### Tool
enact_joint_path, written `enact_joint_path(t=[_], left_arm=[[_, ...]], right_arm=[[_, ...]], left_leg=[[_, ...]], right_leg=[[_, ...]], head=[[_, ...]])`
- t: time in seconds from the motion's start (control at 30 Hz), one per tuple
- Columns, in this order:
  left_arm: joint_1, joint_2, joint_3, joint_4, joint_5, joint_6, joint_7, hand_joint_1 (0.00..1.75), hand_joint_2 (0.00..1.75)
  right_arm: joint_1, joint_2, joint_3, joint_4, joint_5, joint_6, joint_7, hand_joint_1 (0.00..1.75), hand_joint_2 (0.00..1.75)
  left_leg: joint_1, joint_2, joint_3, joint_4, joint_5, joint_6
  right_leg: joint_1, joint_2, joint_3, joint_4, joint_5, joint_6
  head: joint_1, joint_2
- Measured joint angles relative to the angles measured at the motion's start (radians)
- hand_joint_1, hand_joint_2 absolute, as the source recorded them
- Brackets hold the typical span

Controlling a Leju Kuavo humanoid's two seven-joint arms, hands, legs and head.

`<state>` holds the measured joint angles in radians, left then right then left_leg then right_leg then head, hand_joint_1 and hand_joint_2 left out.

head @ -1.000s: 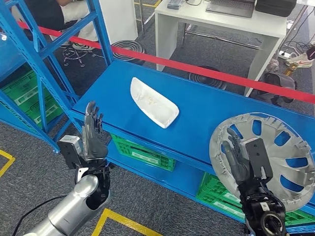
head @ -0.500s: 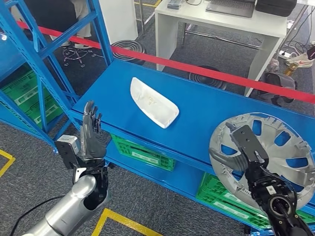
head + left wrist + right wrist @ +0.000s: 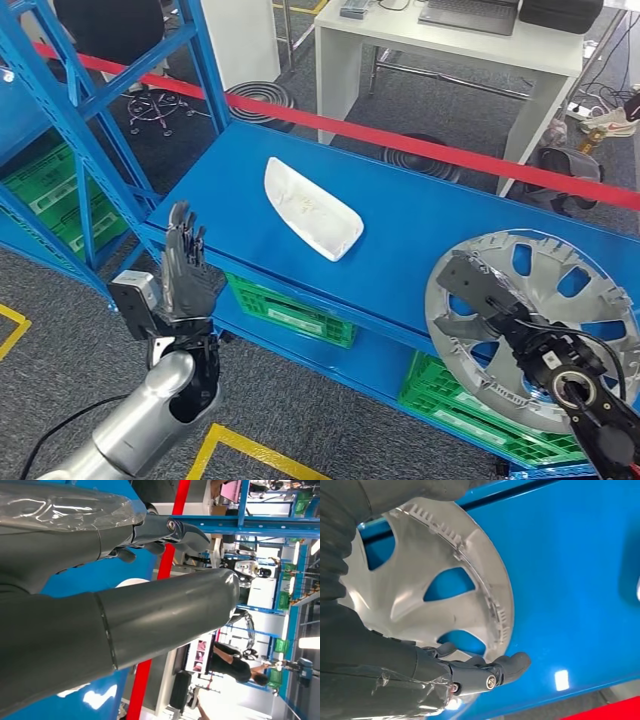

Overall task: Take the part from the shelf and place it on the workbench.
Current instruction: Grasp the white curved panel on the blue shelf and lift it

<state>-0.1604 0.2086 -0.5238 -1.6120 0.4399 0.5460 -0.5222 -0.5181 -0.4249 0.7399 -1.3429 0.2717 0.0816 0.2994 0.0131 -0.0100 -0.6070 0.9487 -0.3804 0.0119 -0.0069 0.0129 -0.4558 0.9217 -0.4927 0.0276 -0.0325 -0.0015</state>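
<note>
The right hand [image 3: 469, 295] has tipped down over the last second from upright to lying flat across the silver wheel cover [image 3: 558, 300], fingers apart, apparently reaching to grasp it. The cover lies on the blue tabletop [image 3: 423, 230], not yet picked up. The left hand [image 3: 183, 270] stays raised, holding nothing. No writing is legible.
</note>
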Motion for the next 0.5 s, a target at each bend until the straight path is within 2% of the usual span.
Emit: enact_joint_path(t=[0.3,0.5], left_arm=[[-0.02,-0.003,-0.002,0.008,0.016,-0.008,-0.016,0.0,0.0],[-0.026,-0.006,-0.003,0.015,0.021,-0.008,-0.022,0.0,0.0]], right_arm=[[-0.077,0.002,0.089,0.076,0.056,0.029,-0.063,0.0,1.75],[-0.151,0.026,0.153,0.146,0.089,0.036,-0.099,0.0,1.75]], left_leg=[[0.0,0.0,0.0,0.0,0.0,0.0],[0.0,0.0,0.0,-0.001,0.0,0.0]], right_leg=[[0.0,0.0,0.0,0.0,0.0,0.0],[0.001,0.0,0.0,0.0,0.0,0.0]], head=[[0.0,0.0],[0.0,0.0]])
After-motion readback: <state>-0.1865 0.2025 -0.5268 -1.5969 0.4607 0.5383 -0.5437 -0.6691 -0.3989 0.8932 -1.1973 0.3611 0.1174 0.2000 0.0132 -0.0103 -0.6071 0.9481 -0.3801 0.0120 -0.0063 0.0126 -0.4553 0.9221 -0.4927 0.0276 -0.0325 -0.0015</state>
